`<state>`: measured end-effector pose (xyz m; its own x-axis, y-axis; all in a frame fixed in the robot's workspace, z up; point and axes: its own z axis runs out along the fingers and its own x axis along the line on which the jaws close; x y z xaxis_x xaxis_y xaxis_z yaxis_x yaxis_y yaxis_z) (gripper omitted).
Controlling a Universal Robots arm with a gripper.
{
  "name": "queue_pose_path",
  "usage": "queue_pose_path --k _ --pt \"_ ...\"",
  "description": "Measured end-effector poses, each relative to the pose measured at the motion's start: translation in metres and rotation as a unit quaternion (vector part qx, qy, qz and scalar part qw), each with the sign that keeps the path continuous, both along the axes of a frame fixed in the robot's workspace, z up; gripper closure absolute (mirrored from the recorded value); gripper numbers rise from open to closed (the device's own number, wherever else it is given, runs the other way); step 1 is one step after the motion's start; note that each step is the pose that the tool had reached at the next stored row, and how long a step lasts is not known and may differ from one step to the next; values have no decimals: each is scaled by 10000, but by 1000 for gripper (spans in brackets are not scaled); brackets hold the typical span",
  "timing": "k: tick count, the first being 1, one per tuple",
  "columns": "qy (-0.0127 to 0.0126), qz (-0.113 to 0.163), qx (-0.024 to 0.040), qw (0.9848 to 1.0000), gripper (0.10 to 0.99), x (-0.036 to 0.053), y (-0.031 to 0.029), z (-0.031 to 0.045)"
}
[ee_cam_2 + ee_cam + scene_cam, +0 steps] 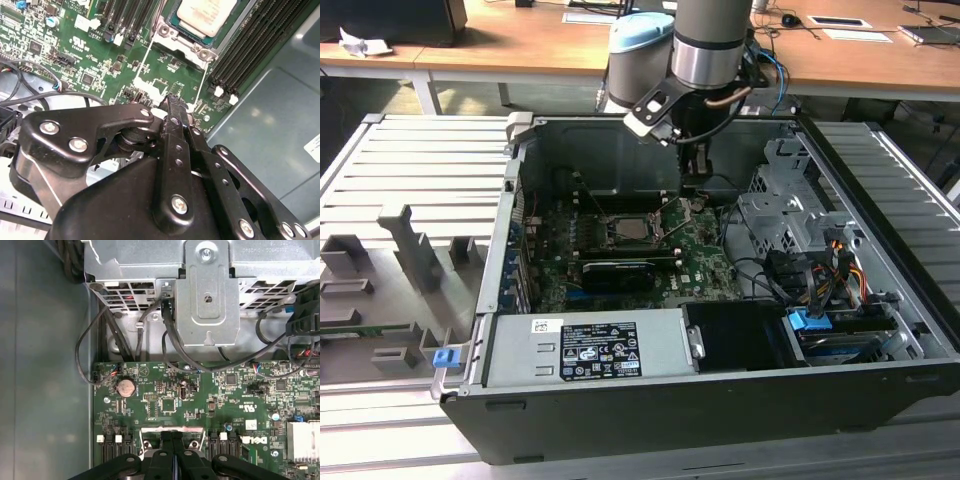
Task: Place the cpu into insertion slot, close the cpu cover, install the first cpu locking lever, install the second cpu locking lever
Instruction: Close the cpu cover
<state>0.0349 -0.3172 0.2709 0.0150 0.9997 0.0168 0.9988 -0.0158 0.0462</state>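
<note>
The cpu (207,15), a pale silvery square, sits in the insertion slot (630,228) on the green board. The cpu cover (186,40), a silver frame, is swung open off it. Two thin metal locking levers (144,57) (202,85) run out from the socket's corners over the board. My gripper (175,102) hangs inside the case just off the socket's edge, on the exterior view's right of it (695,190). Its black fingers (165,450) are pressed together with nothing seen between them, the tips close to the free edge of the open cover.
Memory slots (240,55) flank the socket. A long black card (618,272) lies in front of it, then the power supply (585,350). A metal drive cage (207,295) and loose cables (770,275) crowd the exterior view's right. The case wall (270,120) stands close by.
</note>
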Motion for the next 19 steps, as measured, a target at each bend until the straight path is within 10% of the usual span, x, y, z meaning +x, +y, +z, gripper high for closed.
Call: queue_pose_path --k 19 --pt "0 0 1 10000 980 181 0 -20"
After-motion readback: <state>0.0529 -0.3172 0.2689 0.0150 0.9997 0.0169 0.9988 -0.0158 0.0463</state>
